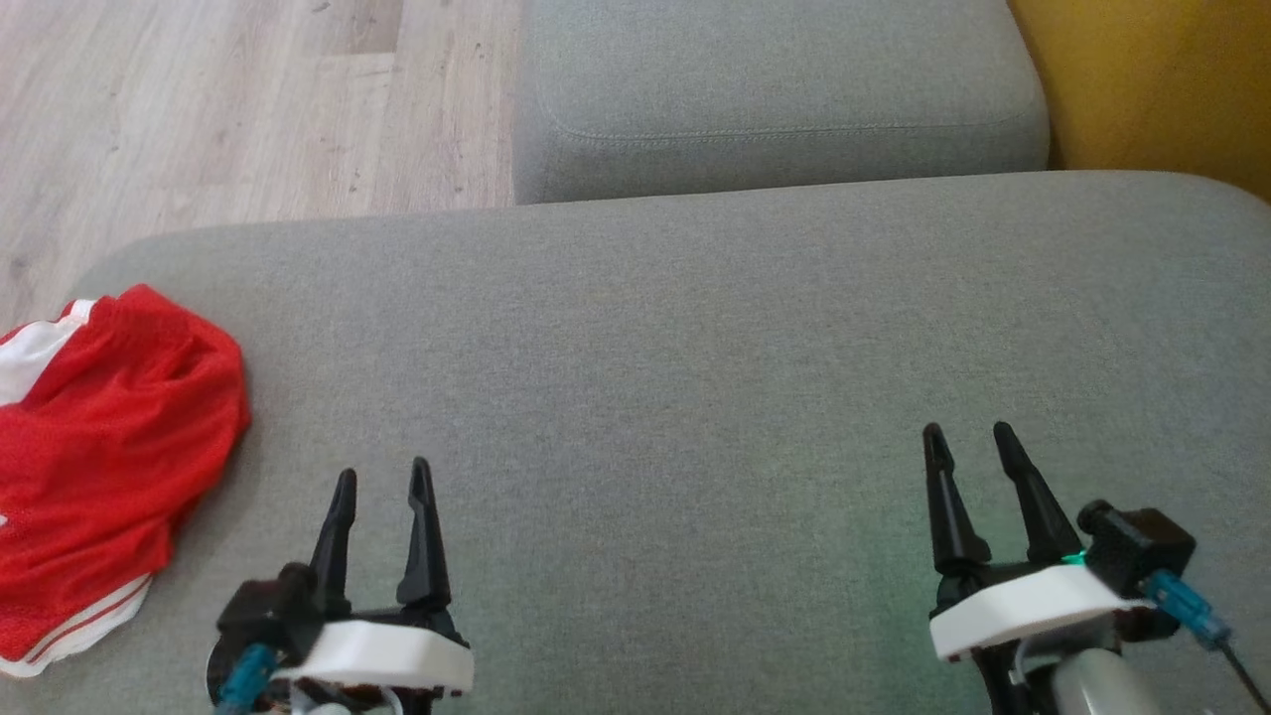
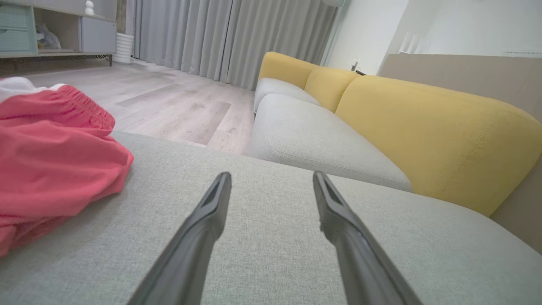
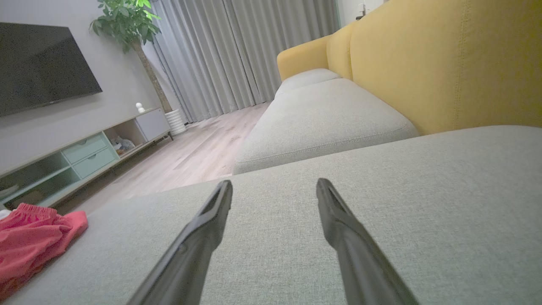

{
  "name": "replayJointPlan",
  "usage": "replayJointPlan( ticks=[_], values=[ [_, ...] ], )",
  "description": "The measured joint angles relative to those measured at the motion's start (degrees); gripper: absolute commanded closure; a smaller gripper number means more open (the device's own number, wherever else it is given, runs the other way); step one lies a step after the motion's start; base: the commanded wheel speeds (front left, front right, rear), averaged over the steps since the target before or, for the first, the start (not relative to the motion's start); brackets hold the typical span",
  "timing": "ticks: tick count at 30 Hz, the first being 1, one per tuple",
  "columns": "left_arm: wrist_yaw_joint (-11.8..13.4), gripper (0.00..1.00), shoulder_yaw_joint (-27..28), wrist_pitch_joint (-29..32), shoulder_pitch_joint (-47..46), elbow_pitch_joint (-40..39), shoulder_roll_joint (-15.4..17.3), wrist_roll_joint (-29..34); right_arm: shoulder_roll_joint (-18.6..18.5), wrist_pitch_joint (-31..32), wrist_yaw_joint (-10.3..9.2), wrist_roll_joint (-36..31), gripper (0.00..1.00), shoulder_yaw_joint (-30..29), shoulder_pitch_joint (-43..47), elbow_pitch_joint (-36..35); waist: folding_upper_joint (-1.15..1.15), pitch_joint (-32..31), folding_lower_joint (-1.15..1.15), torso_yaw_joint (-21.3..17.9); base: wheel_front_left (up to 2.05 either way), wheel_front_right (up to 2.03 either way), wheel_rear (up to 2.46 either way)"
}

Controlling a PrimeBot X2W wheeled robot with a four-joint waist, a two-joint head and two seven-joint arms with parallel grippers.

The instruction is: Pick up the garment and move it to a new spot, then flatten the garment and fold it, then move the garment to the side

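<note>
Both hover low over the grey sofa seat [image 1: 695, 348]: my left fingers [image 1: 425, 536] and right fingers [image 1: 948, 506], spread wide, gripping nothing. Red shorts [image 1: 99, 447] bunched up far left.

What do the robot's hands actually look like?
The left gripper and right gripper each have two long, tapering black jaws on a white base, plus a black block with a blue plug. The right one shows a small green light and a thin dark cable.
</note>
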Motion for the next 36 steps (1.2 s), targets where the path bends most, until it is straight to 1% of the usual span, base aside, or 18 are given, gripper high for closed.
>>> replayJointPlan(
  ticks=[9, 13, 20, 23, 25, 36],
  values=[
    [0.62, 0.00, -0.55, -1.42, 0.01, 1.11, 0.04, 5.35, -0.05, -1.56, 0.00, -7.23, 0.00, 0.74, 0.07, 0.64, 0.00, -0.56, 0.00, -0.09, 0.00, 0.00, 0.00],
    [1.63, 0.00, -0.66, -2.05, 0.01, 1.31, 0.07, 7.45, -0.08, -1.99, 0.00, -10.44, 0.00, 0.78, 0.09, 1.26, 0.00, -0.84, 0.00, -0.15, 0.00, 0.00, 0.00],
    [1.78, 0.00, -1.43, -3.23, 0.02, 2.03, 0.09, 11.71, -0.11, -3.07, 0.01, -16.14, 0.00, 0.77, 0.12, 2.20, 0.00, -1.23, 0.00, -0.02, 0.00, 0.00, 0.00],
    [2.18, 0.00, -1.58, -3.66, 0.01, 2.24, 0.11, 13.38, -0.11, -3.78, 0.01, -18.22, 0.00, 0.76, 0.12, 2.54, 0.00, -1.27, 0.00, 0.00, 0.00, 0.00, 0.00],
    [3.07, 0.00, -1.62, -4.08, 0.01, 2.61, 0.12, 14.83, -0.11, -4.04, 0.01, -19.82, 0.00, 0.55, 0.12, 3.09, 0.00, -1.26, 0.00, -0.02, 0.00, 0.00, 0.00],
    [3.64, 0.00, -1.58, -4.08, 0.00, 4.03, 0.14, 15.03, -0.15, -4.04, 0.01, -20.43, 0.00, -0.90, 0.13, 3.66, 0.00, -0.95, 0.00, -0.33, 0.00, 0.00, 0.00]
  ],
)
